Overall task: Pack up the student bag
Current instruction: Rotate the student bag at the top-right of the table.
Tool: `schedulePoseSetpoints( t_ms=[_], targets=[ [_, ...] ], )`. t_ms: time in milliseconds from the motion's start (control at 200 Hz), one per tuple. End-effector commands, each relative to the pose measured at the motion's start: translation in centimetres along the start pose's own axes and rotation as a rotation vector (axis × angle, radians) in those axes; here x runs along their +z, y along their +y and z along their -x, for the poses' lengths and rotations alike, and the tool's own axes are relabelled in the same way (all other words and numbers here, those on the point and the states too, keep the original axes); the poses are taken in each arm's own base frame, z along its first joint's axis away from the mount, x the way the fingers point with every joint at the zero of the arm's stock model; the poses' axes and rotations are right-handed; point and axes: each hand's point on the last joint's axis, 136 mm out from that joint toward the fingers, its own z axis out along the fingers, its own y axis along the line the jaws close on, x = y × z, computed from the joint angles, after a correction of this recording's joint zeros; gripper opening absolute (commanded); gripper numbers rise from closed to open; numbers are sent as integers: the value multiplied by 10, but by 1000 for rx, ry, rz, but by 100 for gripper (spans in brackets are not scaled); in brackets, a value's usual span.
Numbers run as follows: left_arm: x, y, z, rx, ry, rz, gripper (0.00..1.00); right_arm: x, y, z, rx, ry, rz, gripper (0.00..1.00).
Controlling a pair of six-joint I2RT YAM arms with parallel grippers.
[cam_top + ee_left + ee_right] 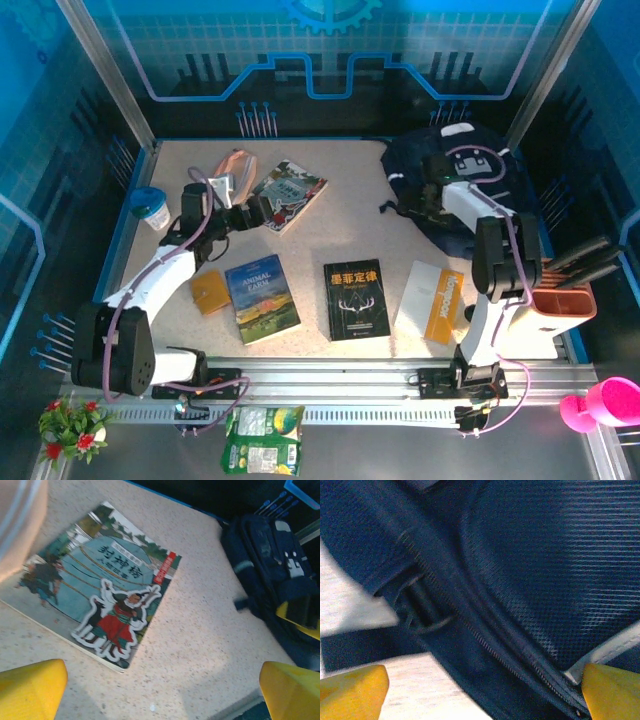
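Your left pincer (162, 690) is gaping empty over the illustrated book (100, 585); right pincer (482, 690), equally wide, is hovering over the student bag (520, 580) lying far-right on the speckled surface (330, 230), blue walls (60, 90) enclosing.

Top view bright, blue-tinted, lit evenly from above, shadows short and soft. Left wrist view slightly soft, pale glare patch on tabletop (210, 665). Right wrist view dim, very close; student bag (520, 555) weave partly blurred.

Matt woven-cloth student bag (530, 570), speckled tabletop (210, 650)
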Motion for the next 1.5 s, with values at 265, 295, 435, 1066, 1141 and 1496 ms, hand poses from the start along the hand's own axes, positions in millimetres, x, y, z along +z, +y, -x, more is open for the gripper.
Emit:
schedulePoseSetpoints(
  t_ms=[265, 295, 435, 1066, 1141, 1496],
  targets=[
    [43, -61, -30, -182, 148, -101, 99, -66, 93, 12, -81, -94, 315, 95],
    [47, -66, -33, -201, 160, -104, 99, -74, 84, 15, -83, -120, 287, 95],
    [71, -93, -51, -280, 234, -127, 98, -95, 25, 13, -62, -181, 126, 96],
    [155, -153, -125, -366, 476, -88, 79, -27, -27, -67, 69, 58, 43, 93],
    [154, -147, -126, -364, 474, -69, 79, -24, -3, -77, 62, 82, 115, 91],
    [159, -138, -129, -399, 497, -51, 75, -67, 70, -53, -3, -20, 402, 88]
  ],
)
